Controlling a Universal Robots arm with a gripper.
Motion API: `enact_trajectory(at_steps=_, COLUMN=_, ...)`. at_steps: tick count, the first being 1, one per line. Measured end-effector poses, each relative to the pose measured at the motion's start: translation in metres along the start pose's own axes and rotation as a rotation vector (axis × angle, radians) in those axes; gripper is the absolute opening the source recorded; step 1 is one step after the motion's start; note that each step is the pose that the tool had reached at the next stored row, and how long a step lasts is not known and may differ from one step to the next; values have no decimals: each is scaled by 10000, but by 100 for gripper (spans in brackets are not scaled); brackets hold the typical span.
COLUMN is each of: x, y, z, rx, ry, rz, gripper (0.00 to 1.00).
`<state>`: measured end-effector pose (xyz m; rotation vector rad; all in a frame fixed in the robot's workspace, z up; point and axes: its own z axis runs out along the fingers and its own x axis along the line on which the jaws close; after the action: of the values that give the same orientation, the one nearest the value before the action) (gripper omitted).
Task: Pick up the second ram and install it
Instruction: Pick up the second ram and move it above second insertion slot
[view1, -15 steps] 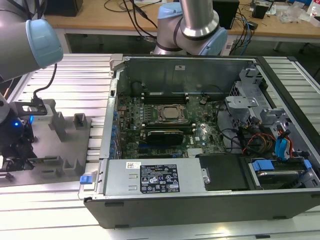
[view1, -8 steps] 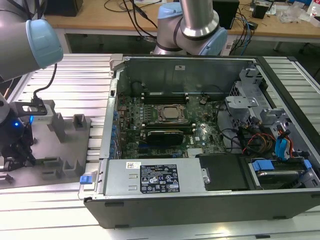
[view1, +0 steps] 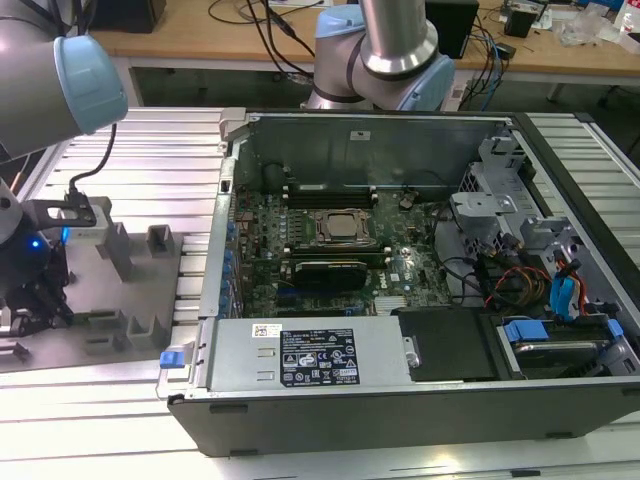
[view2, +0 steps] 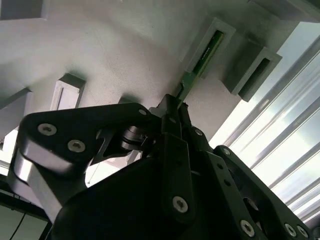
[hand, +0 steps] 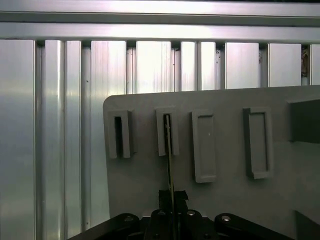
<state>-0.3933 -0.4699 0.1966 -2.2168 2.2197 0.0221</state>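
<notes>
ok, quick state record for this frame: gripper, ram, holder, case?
gripper: shut on the second ram, above the holder plate
second ram: green stick, far end in the slot of a grey holder block
holder plate: at the exterior view's left, on the slatted aluminium table
computer case: open, motherboard exposed, apart from the gripper

I see my arm (view1: 25, 90) as a grey tube with pale blue joint caps (view1: 90, 80); behind the fingers (view2: 171, 125), black linkage plates (view2: 85, 122) carry round silver screws (view2: 180, 203).
</notes>
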Motion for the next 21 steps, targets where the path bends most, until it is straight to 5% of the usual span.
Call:
enact_trajectory(at_steps=7, x=-2, y=1, z=-1, rx=0, ry=-1, rz=99, gripper=14)
enact_trajectory(at_steps=8, x=-4, y=2, z=-168, rx=0, ry=3, rz=103, gripper=14)
enact_trajectory(at_steps=21, x=-32, y=5, z=-689, rx=1, ry=3, rz=103, gripper=14)
